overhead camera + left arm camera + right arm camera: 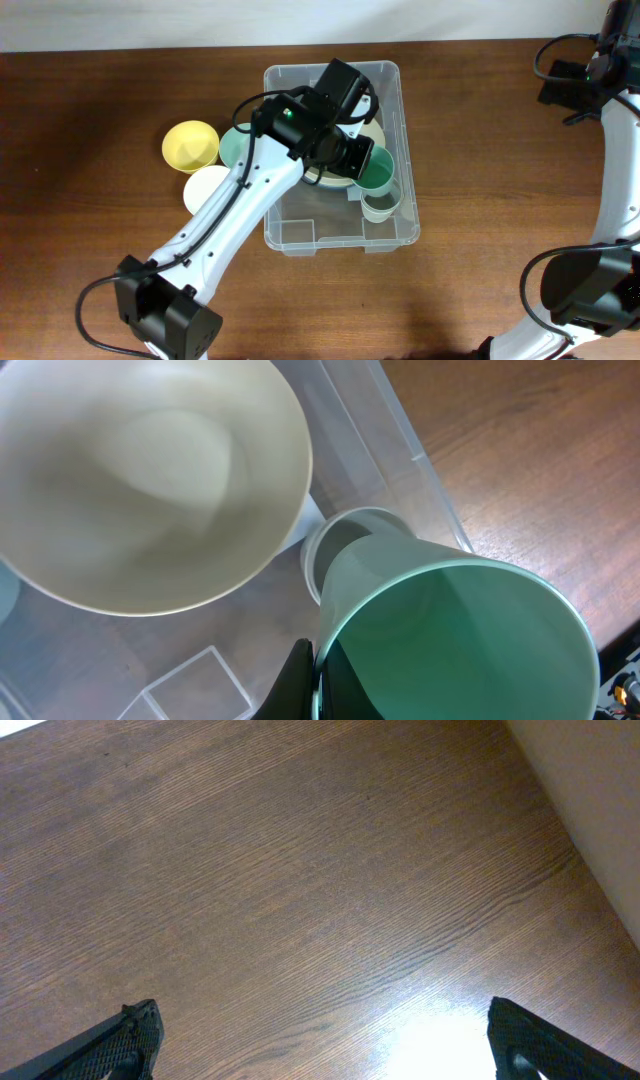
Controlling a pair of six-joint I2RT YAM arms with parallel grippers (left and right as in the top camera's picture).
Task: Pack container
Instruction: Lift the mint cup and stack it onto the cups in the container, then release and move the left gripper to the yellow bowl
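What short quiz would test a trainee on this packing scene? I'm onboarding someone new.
1. True or false: the right gripper is open above bare table.
2. What does the left gripper hold? A. a fork B. a green cup C. a sponge
3. Fill in: the small pale cup stands ___ the container.
Key: 1 true; 2 B; 3 inside.
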